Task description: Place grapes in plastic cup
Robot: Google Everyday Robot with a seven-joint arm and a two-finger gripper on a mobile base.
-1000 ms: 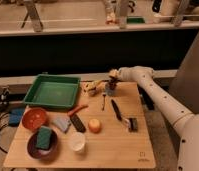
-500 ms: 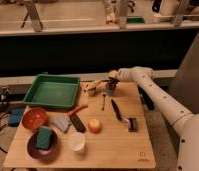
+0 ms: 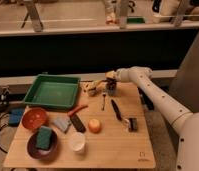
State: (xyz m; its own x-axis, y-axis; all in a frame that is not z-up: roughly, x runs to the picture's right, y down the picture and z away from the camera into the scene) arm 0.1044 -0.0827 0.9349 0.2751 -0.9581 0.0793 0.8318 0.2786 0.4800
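Observation:
My gripper (image 3: pixel 111 90) hangs from the white arm over the back middle of the wooden table (image 3: pixel 118 150) and points down at a slant, its dark lower part above the table surface. The grapes do not show as a separate thing; any dark bunch there is lost against the gripper. The blue-grey plastic cup (image 3: pixel 60 123) sits right below the gripper at the back of the table.
A green tray (image 3: pixel 52 92) stands at the back left. A yellowish object (image 3: pixel 93 89) lies just left of the gripper. An orange fruit (image 3: pixel 95 125), a white cup (image 3: pixel 77 142), a dark plate with a teal sponge (image 3: pixel 43 140) and black utensils (image 3: pixel 116 109) lie across the table.

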